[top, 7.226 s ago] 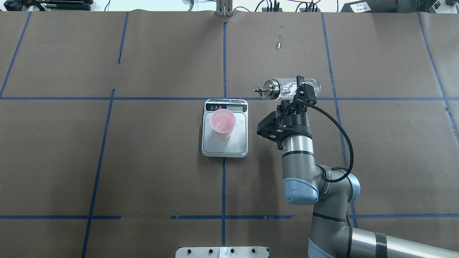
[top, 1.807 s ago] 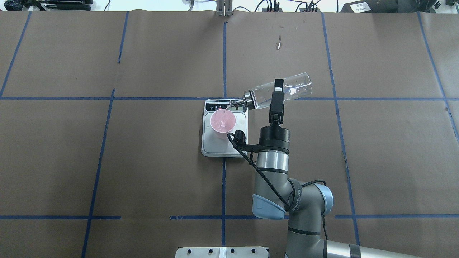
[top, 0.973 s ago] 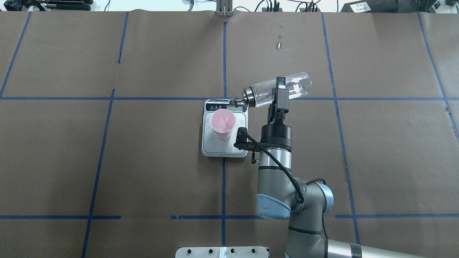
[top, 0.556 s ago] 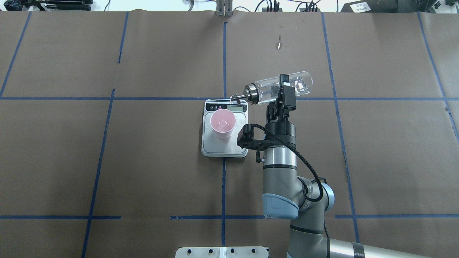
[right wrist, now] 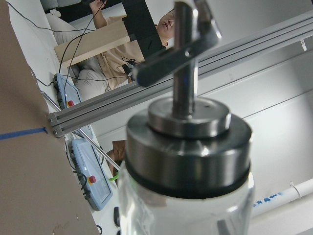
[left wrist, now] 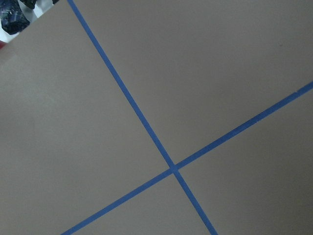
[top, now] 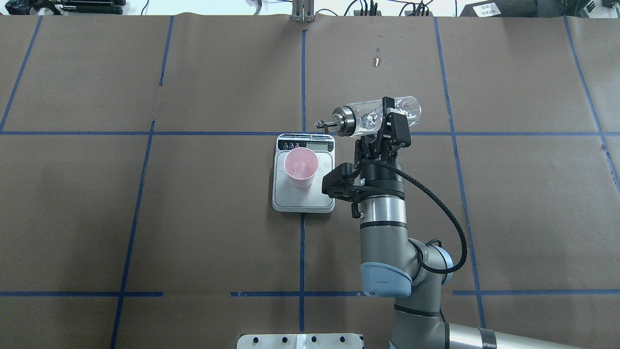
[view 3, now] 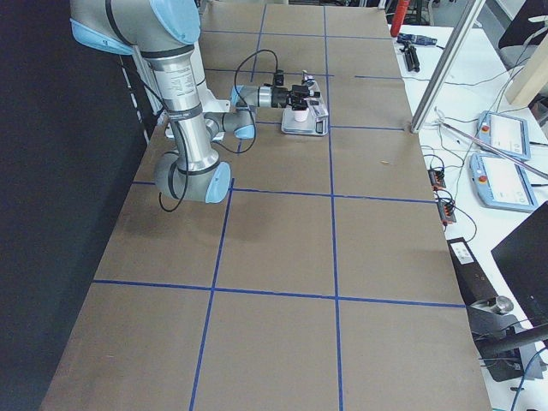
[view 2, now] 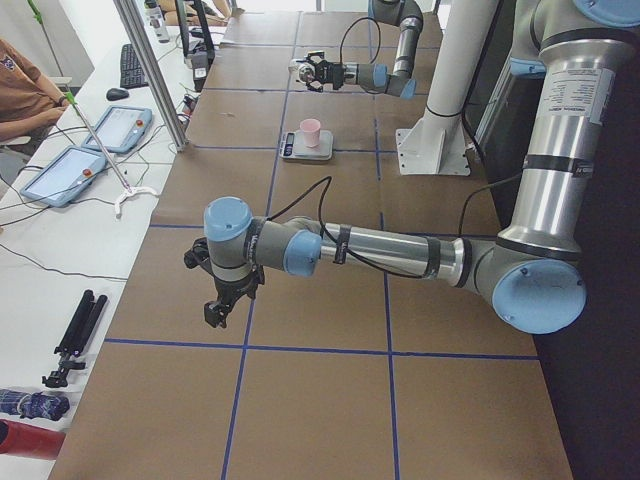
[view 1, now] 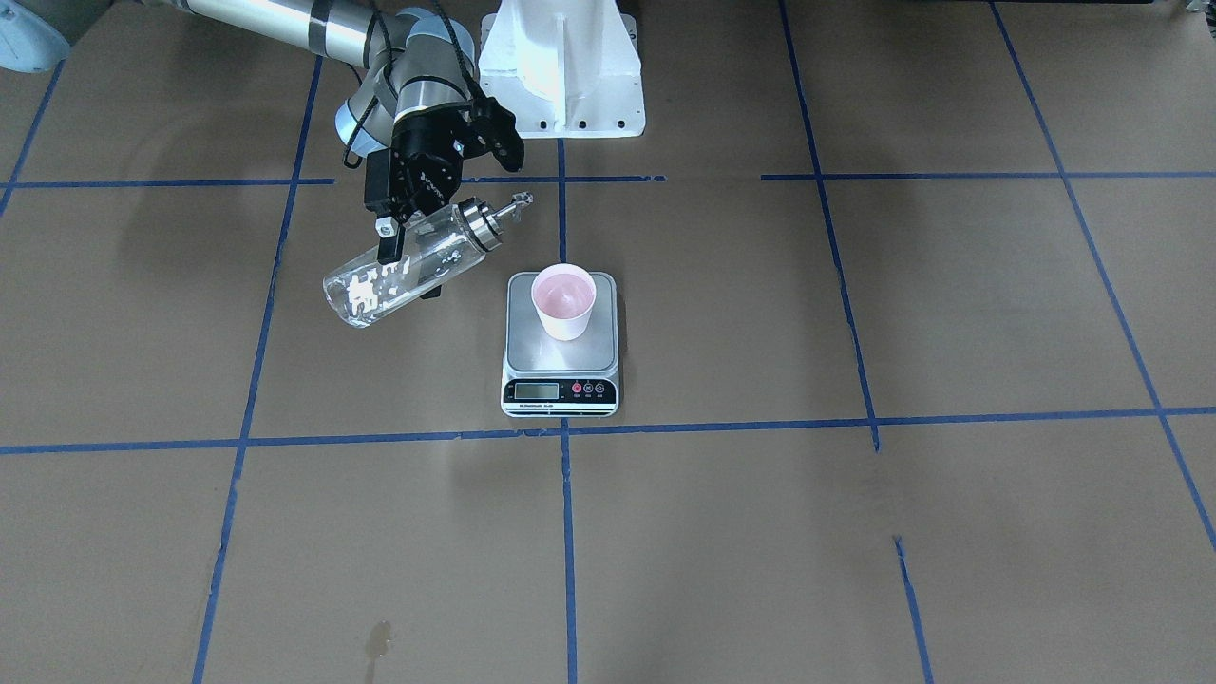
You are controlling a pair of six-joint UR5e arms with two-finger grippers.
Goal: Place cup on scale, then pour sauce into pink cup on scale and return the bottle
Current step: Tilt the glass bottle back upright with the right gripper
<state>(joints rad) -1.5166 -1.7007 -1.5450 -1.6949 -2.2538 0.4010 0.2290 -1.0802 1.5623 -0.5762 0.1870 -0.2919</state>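
- The right gripper (top: 391, 115) is clamped round the glass body of the bottle (top: 368, 120). It holds the bottle in the air above the table (top: 193, 218), on the robot's right of the scale (top: 325, 196).
- The bottle's long axis runs roughly level and crosswise to the robot. Its metal spout points toward the robot's left, and its base trails off to the right and slightly farther out.
- The spout tip ends just off the scale's display corner — beside the cup (top: 301, 167), not over it.
- The cup stands upright on the scale's steel platform, toward the display end, with nothing touching it. How much it holds cannot be made out.
- The sauce (view 1: 370, 290) shows as clear liquid glinting inside the glass.
- Judging by the spout's position, the pour looks done. The return calls for turning the base downward and carrying the bottle to the right, away from the scale.
- The left gripper (view 2: 215, 315) hangs over bare table well apart from the scale — wide open. The right arm is much the nearer.
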